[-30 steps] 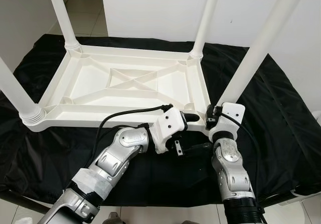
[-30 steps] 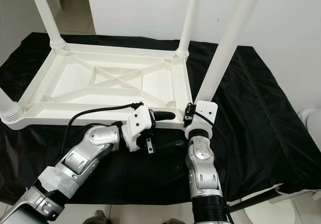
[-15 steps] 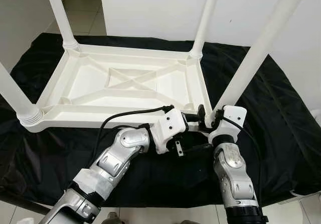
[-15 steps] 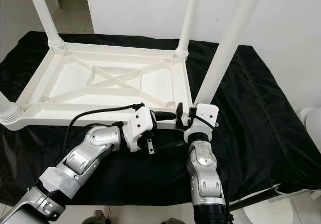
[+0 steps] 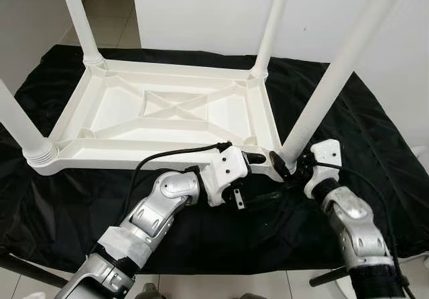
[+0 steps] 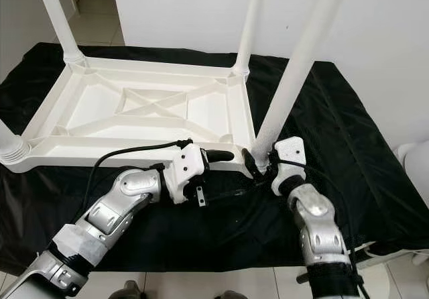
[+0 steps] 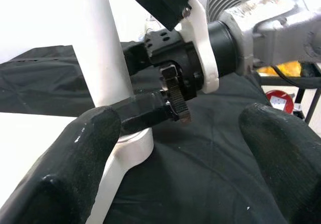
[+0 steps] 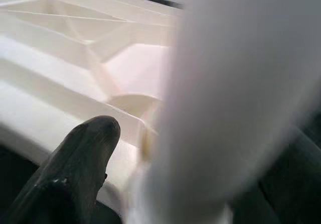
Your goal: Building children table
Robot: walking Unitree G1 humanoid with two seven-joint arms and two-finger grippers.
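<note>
The near right leg (image 5: 322,104) stands at its base between the right gripper's open fingers; the left gripper (image 7: 170,148) is seen spread open, empty, in the left wrist view.

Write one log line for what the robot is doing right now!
right gripper: around near-right table leg base | left gripper: open, beside that corner | table: upside down on black cloth

- A black cloth (image 5: 375,151) lies spread and wrinkled over the whole work surface.
- A white wall (image 5: 201,11) rises just behind the cloth's far edge.
- Pale tiled floor (image 5: 110,14) shows beyond the cloth's far left corner.
- A red object (image 7: 278,99) sits past the cloth's edge, too blurred to identify.
</note>
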